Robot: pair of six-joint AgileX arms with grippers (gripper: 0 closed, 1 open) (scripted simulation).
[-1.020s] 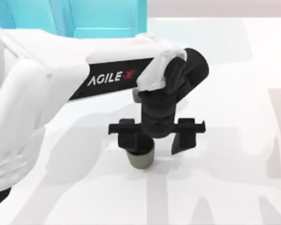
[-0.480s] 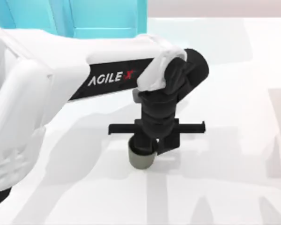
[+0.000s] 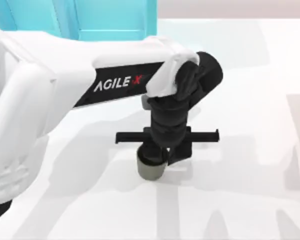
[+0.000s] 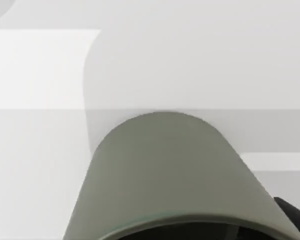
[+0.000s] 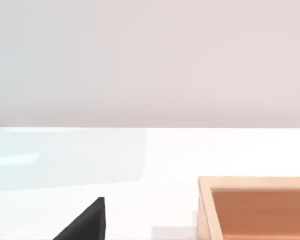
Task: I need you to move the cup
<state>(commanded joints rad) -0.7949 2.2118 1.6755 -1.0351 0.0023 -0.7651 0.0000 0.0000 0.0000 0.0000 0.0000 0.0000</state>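
Observation:
The cup is a small olive-grey, handleless cylinder standing upright on the white table, a little left of centre. My left gripper comes down on it from above. Its black fingers are shut on the cup's upper part and hide most of the rim. In the left wrist view the cup's tapered wall looms very close, with a dark fingertip against its side. My right arm's wrist view looks across the table, away from the cup.
A turquoise block stands at the table's back left, behind my left arm. An orange-brown open box sits on the table in the right wrist view, with a dark wedge close to it.
The left gripper's fingers, spread wide a second ago, have come together on the cup. The cup has shifted slightly. Nothing has moved over the last half second.

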